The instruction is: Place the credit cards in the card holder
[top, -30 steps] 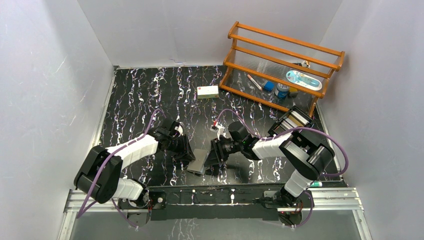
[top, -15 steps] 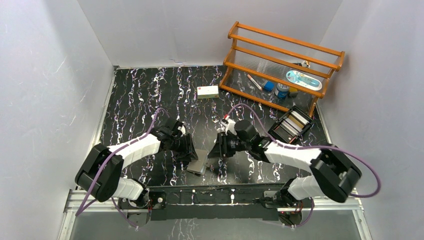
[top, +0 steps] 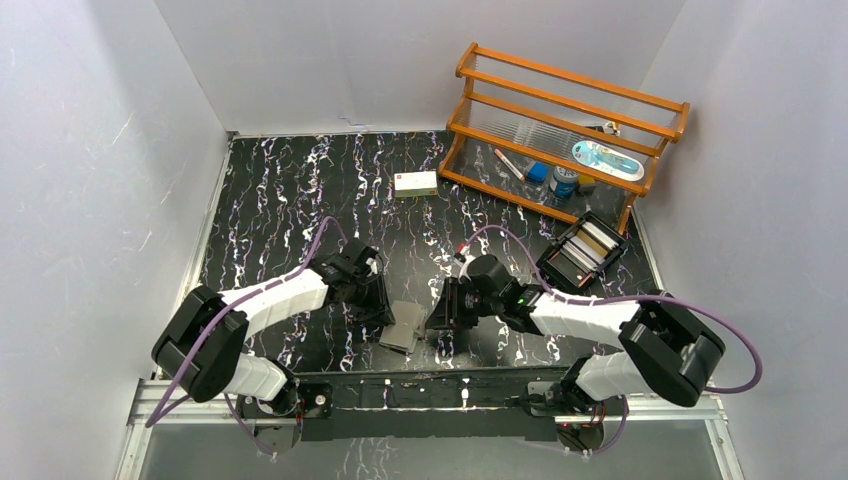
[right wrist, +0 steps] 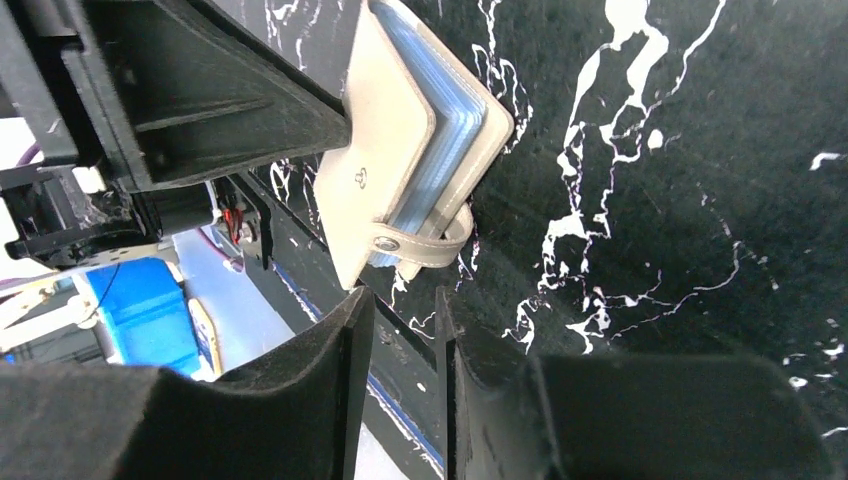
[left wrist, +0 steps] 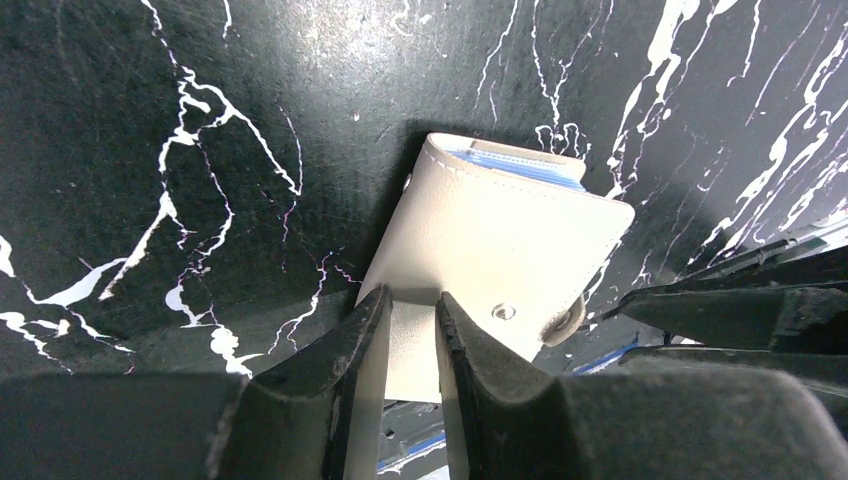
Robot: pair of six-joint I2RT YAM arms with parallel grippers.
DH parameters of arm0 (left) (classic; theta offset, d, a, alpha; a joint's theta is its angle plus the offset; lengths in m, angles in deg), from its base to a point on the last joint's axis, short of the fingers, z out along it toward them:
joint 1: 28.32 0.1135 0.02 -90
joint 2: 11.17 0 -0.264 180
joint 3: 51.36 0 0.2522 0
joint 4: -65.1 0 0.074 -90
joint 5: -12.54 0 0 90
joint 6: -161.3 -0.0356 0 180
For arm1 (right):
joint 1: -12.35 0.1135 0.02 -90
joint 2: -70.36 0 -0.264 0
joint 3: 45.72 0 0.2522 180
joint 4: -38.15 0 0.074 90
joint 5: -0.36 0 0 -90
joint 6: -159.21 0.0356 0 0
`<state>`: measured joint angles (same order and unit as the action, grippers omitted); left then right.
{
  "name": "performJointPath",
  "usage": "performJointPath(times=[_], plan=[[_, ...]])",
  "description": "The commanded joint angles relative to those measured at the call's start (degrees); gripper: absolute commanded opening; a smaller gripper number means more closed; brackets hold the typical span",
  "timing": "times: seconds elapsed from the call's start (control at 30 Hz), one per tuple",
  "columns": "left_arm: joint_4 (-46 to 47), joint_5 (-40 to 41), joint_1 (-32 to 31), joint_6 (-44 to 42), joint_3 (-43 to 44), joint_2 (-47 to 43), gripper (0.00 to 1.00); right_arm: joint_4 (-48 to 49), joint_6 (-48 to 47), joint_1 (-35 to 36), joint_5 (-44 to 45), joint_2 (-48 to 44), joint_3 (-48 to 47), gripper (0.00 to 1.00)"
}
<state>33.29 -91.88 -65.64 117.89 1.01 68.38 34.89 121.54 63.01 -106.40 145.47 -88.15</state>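
The grey-taupe card holder stands tilted near the table's front edge, folded, with light blue sleeves showing at its open side. My left gripper is part open against its cover, which shows pale between the fingers in the left wrist view. The holder has its snap tab looped round its edge. My right gripper sits just right of the holder, its jaws a narrow gap apart and empty, close below the tab. Pale and tan credit cards lie in the black tray.
The black open-topped tray stands at the right. A wooden rack with small items is at the back right. A white box with a red mark lies at the back middle. The front rail is close in front of the holder.
My right gripper drew back from the card holder, then came in again at its right side. My left gripper shifted slightly right with the holder, which now looks more folded.
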Motion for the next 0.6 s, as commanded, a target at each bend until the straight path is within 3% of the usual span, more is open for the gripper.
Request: performJointPath(times=[0.0, 0.27, 0.57], plan=[[-1.96, 4.85, -1.72, 2.53, 1.33, 0.87, 0.22, 2.97, 5.16, 1.91, 2.37, 1.45, -0.07, 0.36], [-1.76, 3.70, -3.38, 3.75, 2.53, -1.74, 0.37, 5.82, 7.58, 3.29, 4.68, 4.52, -0.03, 0.35], [-12.05, 7.78, -3.20, -1.29, 6.22, -3.82, 0.52, 4.35, 5.45, 3.29, 5.42, 6.53, -3.24, 0.33]])
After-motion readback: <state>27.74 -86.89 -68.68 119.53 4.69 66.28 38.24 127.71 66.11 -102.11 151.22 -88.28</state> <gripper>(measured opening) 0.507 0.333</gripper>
